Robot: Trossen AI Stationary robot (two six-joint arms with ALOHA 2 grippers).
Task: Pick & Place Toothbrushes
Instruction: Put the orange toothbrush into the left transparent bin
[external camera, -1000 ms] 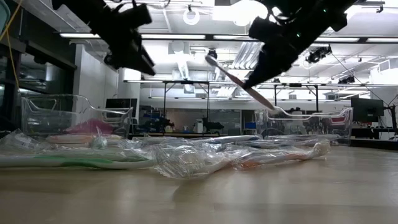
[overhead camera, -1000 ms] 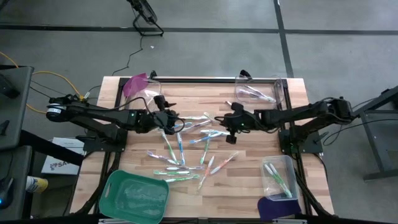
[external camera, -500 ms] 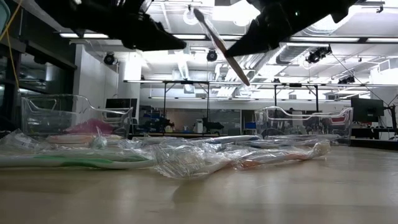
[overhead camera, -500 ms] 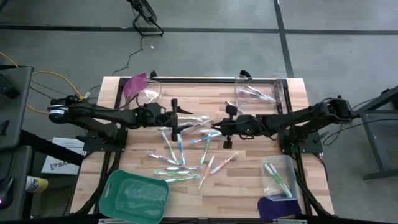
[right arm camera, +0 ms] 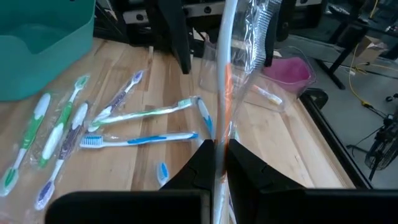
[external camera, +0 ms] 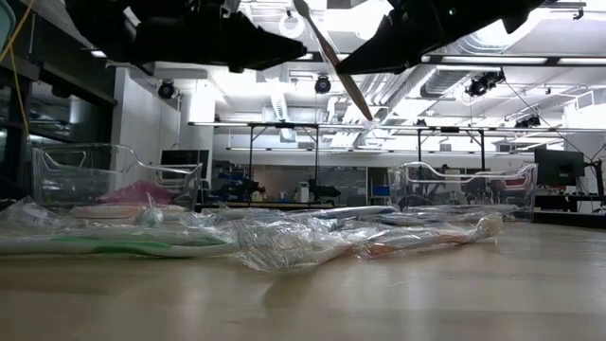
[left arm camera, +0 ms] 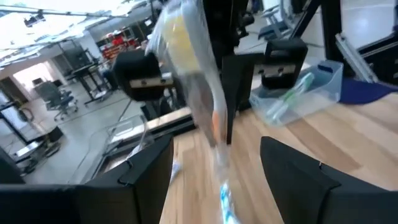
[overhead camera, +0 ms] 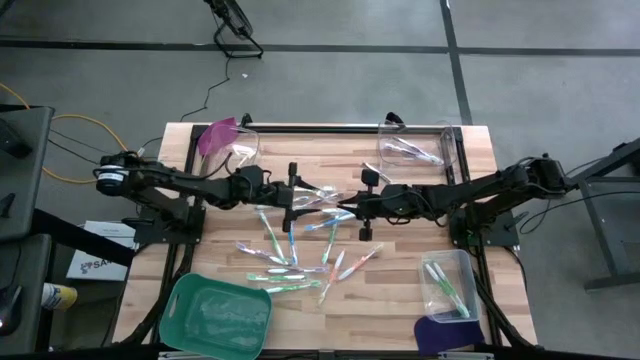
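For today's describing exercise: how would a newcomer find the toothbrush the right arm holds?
Start at the wooden table and look above the loose toothbrushes at its middle. One wrapped toothbrush hangs in the air, pinched in the right gripper; every other lies flat or in a bin.

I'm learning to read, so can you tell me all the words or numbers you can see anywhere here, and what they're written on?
White sheet on the floor left of the table: dark printed letters, too small and blurred to read.
Wrapped toothbrushes: no readable print.
Clear bins and teal tray: no words showing.
Nothing else can be read.
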